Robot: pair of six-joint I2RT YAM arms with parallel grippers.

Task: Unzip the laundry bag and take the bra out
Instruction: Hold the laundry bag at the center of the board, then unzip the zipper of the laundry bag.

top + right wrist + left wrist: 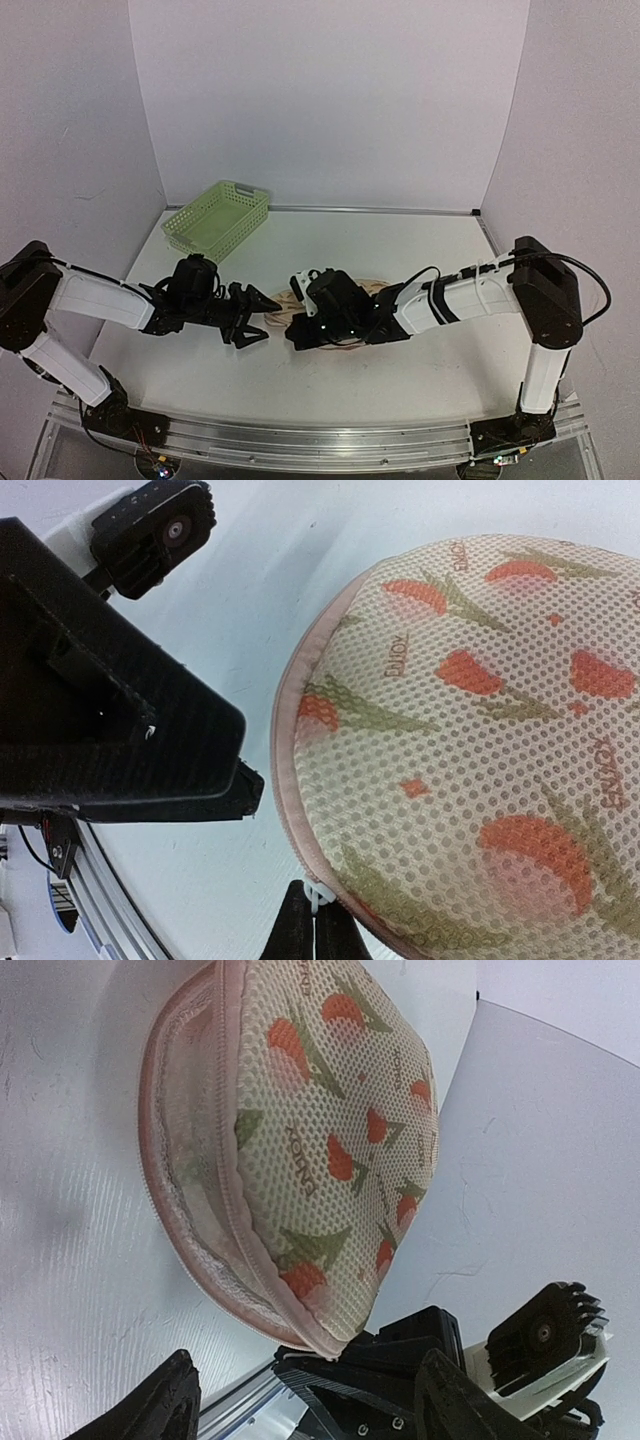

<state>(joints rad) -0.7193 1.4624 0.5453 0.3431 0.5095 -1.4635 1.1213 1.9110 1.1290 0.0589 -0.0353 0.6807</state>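
The laundry bag (330, 1140) is soft cloth: an open honeycomb mesh over padding, matt and bumpy, edged with smoother pink fabric piping. The table (70, 1260) beneath is white, smooth and faintly shiny. The basket (216, 220) is light green plastic lattice, and the left fingers (165, 1405) look like matt black plastic.

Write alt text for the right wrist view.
The right gripper, at the bottom edge, is shut on a small white zip pull at the pink rim of the laundry bag, whose mesh top with orange-red and green motifs fills the right side. The black left gripper juts in from the left above the white table.
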